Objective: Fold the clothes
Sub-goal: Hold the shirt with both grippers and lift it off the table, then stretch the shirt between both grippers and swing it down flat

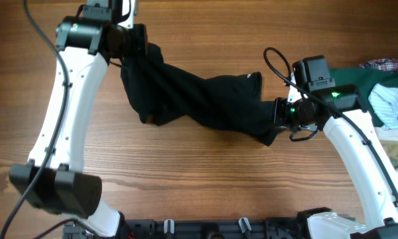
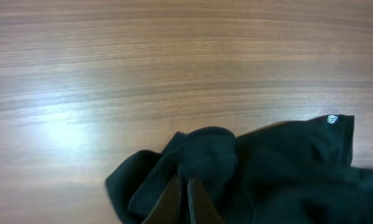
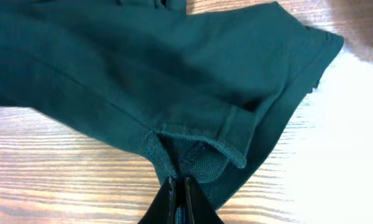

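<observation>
The black polo shirt (image 1: 199, 99) hangs stretched and bunched between my two grippers over the wooden table. My left gripper (image 1: 134, 54) is shut on its upper left end; the left wrist view shows the closed fingers (image 2: 186, 190) pinching a fold of the black shirt (image 2: 267, 168), with a small white logo (image 2: 332, 119) at one corner. My right gripper (image 1: 278, 113) is shut on the shirt's right end; the right wrist view shows the fingers (image 3: 178, 185) clamped on a hemmed edge of the shirt (image 3: 143, 74).
A dark green garment (image 1: 358, 76), a plaid cloth (image 1: 388, 64) and a white/pale blue garment (image 1: 395, 106) are piled at the table's right edge, just behind my right arm. Bare wood lies in front of the shirt and to its left.
</observation>
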### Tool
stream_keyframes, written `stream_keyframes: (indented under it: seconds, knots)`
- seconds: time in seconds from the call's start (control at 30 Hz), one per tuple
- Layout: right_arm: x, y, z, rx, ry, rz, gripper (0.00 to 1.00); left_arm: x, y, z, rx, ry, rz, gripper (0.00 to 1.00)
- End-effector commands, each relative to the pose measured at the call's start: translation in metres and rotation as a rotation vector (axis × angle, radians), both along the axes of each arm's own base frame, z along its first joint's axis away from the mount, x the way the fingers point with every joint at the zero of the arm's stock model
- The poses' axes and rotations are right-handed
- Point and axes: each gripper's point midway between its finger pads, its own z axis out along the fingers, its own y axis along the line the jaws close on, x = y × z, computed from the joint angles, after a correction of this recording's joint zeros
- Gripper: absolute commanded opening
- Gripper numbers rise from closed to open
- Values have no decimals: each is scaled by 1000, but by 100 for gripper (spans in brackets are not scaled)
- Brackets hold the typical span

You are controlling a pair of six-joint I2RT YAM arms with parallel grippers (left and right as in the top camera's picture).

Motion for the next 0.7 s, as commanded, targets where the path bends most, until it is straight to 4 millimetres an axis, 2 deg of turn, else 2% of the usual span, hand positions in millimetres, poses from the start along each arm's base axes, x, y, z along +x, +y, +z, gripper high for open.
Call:
stream_keyframes:
  seconds: [0.0,0.13,0.2,0.27,0.3,0.4,0.5,0.53,0.6,0.67]
  knots:
    - [6,-1,0,-11,-26,25,4,-21,18,45,49,-96,62,4]
    - [19,-1,10,-13,-92,18,4,-48,35,88,64,-195,136,4]
    - [28,-5,30,-33,-163,2,4,-70,41,118,48,-275,154,4]
    - [38,-15,53,-80,-246,-23,4,-87,44,139,35,-335,159,4]
    - [42,-21,68,-105,-294,-39,4,-96,45,150,26,-368,161,4]
    - [56,-38,133,-166,-485,-112,4,-132,52,193,-9,-511,172,4]
    - [58,-40,199,-145,-664,-137,4,-163,57,223,-37,-620,178,4]
    - [56,-40,226,-125,-736,-142,4,-179,60,234,-48,-663,179,4]
    - [50,-34,257,-93,-813,-108,4,-196,63,244,-59,-708,180,4]
    - [44,-36,276,-88,-865,-106,4,-209,65,254,-70,-753,183,4]
